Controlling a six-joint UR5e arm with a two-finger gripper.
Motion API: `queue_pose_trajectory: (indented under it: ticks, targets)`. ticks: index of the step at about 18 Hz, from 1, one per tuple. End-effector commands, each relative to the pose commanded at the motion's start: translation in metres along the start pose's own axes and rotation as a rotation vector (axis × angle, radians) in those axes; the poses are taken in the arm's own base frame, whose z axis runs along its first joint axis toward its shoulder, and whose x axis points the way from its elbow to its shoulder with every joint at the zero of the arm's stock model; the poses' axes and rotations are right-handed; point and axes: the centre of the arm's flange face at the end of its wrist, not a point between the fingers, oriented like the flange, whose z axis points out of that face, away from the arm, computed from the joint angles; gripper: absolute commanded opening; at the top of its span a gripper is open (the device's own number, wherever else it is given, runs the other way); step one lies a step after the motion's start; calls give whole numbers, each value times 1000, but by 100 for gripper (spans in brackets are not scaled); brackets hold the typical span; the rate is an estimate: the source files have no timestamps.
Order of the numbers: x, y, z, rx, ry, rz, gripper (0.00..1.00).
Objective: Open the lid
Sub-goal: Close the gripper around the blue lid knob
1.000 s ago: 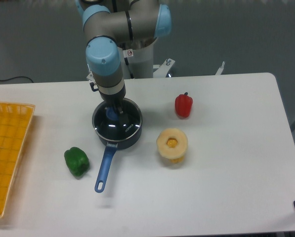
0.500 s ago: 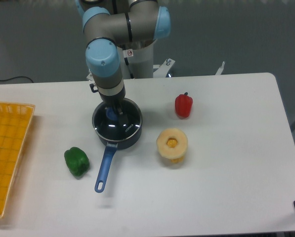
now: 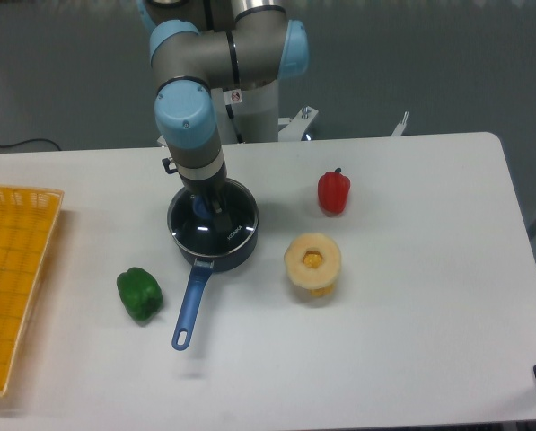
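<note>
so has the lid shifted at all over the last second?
No. The lid sits flush on the saucepan, same spot relative to the green pepper.

Grey tubular arm (image 3: 218, 54) with light-blue joint caps, small red-marked sticker, dark tool (image 3: 210, 206) below.

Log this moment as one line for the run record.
task: open lid | gripper: at knob, closure unclear | lid: on saucepan
</note>
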Motion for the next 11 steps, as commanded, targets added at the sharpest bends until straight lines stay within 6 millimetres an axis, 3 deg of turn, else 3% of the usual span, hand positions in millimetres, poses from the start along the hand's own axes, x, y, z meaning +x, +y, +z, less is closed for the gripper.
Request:
queue_pose_trajectory:
  ticks: [11]
  targets:
    - [-1,-3,5,-19,5,-9,96]
